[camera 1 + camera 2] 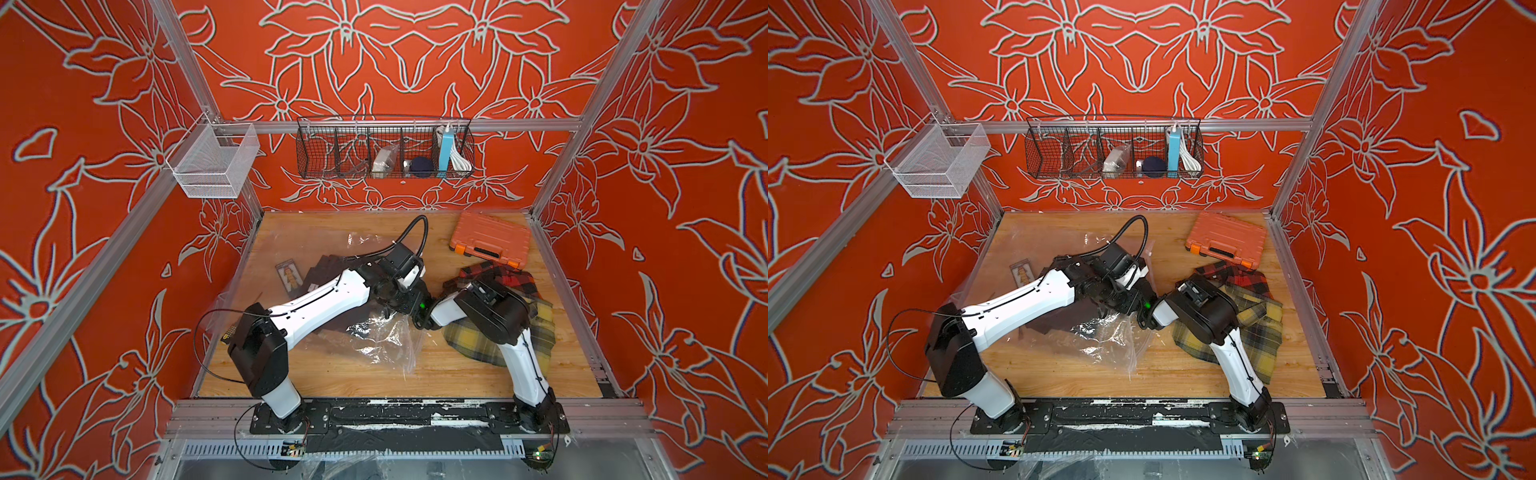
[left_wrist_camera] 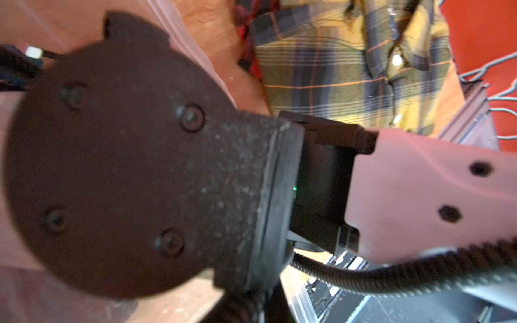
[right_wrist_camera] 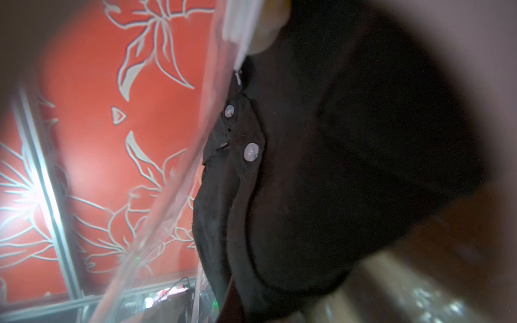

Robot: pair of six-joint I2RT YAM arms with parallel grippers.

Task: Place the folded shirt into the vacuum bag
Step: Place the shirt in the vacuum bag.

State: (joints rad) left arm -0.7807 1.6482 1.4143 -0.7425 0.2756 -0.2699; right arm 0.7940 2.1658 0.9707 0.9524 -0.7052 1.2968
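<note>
Top views both put my left pincer (image 1: 401,301) and right pincer (image 1: 420,321) closed and nearly touching mid-counter, with the fingertips hidden, so I cannot tell whether either grips anything. Just beside them, the dark folded button-up shirt (image 3: 307,167) lies against the film of the large clear crinkly plastic vacuum bag (image 1: 376,338), spread on the wooden counter (image 1: 457,370) under my left arm. Further out, a yellow plaid shirt (image 1: 469,343) and a red plaid shirt (image 1: 494,272) lie beneath my right arm, near an orange plastic tool case (image 1: 490,239).

place: robot test cell | evidence: aluminium frame (image 1: 399,125), printed walls (image 1: 415,62), wooden table (image 1: 457,374)
</note>
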